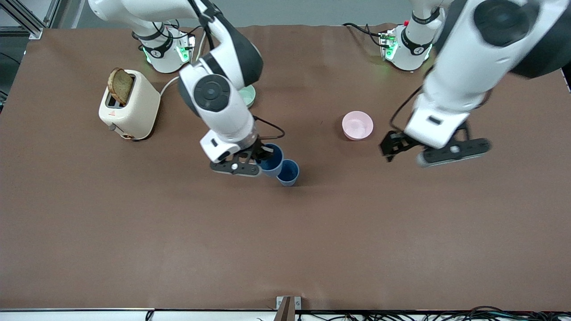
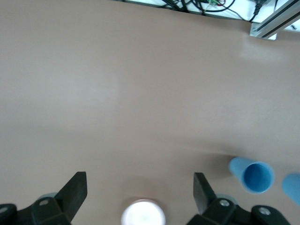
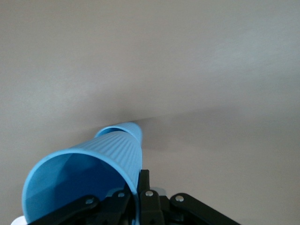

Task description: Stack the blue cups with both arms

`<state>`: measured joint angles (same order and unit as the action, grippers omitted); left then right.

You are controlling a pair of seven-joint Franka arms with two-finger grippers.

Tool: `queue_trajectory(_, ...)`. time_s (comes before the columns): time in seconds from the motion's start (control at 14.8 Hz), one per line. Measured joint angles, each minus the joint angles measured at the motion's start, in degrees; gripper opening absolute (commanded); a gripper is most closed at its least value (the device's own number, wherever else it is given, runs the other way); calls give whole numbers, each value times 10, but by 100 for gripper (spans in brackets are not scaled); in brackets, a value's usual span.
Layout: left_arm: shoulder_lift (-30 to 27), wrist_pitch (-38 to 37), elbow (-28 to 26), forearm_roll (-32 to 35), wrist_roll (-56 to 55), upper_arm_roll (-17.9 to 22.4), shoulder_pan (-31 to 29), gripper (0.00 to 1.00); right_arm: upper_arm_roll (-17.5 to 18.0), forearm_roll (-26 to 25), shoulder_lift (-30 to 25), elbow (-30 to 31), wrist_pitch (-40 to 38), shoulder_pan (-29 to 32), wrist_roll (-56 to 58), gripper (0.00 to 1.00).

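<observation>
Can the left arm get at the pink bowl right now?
Probably yes. The left gripper hangs open and empty beside the pink bowl, with bare table between them. The right gripper, shut on a blue cup, is off toward the right arm's end.

- We see a table point(image 1: 134, 232) covered in brown cloth.
- A cream toaster point(image 1: 129, 107) with a slice of toast point(image 1: 120, 85) in its slot stands toward the right arm's end.
- A mint-green bowl point(image 1: 248, 95) sits partly hidden under the right arm.
- A pink bowl point(image 1: 357, 125) rests near the middle.
- One blue cup point(image 1: 288, 172) stands on the cloth, nearer the front camera than both bowls.
</observation>
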<state>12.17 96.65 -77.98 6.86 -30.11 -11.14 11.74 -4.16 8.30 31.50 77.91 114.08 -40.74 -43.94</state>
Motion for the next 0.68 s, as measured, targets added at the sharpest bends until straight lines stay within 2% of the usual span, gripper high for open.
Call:
queue_trajectory(0.2,-40,-50,-1,-2,101,0,-40,100,0,0,32,0,29,-22,-18,2)
queue_trajectory(0.41,-62,-74,-8,-14,175,3,-65,100,-4,0,41,0,31,-22,-18,2)
queue_trajectory(0.68,-92,-75,-57,-64,235,47,-65,100,-7,0,41,-1,31,-22,-18,2)
